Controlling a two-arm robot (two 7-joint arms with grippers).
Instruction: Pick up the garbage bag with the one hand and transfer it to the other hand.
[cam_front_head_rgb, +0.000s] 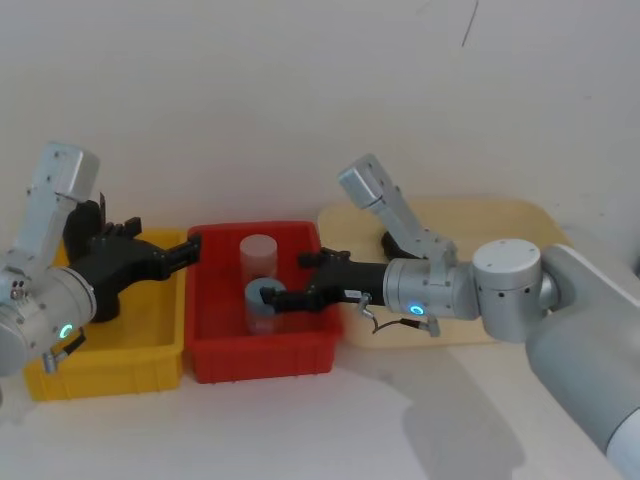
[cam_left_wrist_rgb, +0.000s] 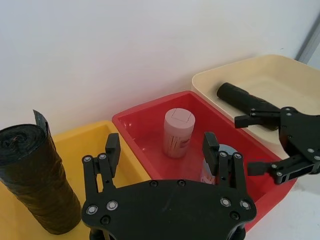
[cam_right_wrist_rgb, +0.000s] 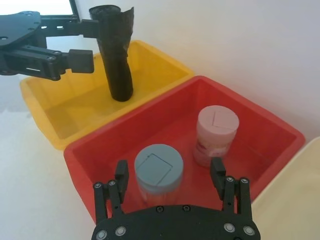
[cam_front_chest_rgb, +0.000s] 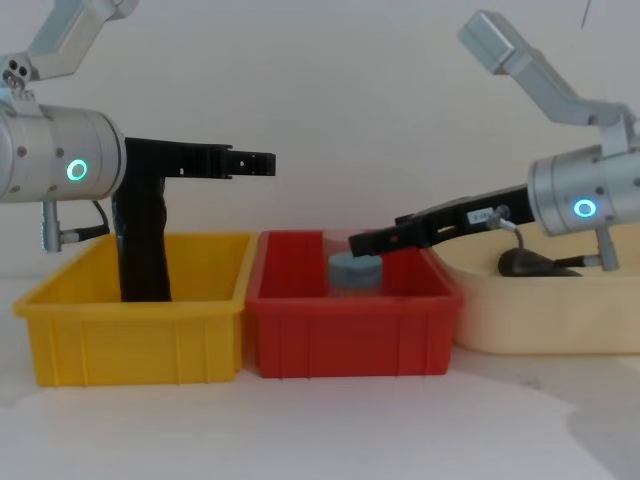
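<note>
Gaping wide and empty, the left gripper (cam_left_wrist_rgb: 161, 144) points its fingers (cam_left_wrist_rgb: 112, 147) over the yellow bin's (cam_left_wrist_rgb: 80, 134) rim toward the red bin (cam_left_wrist_rgb: 145, 132). Just behind those fingers, beside the wrist, the garbage bag, an upright roll (cam_left_wrist_rgb: 37, 180) with a ragged top, stands in the yellow bin. The right gripper (cam_right_wrist_rgb: 169, 167) is likewise spread wide and empty, its fingers poised just above a blue-lidded jar (cam_right_wrist_rgb: 158, 174) in the red bin. Another dark object (cam_left_wrist_rgb: 235, 95) lies on its side in the cream tray (cam_left_wrist_rgb: 280, 75), back behind the right fingers and near that wrist, its long axis level. From the left fingers the garbage bag is close by, short of the red bin. The left arm is plainly the nearer, so the right would likely need a long reach across.
</note>
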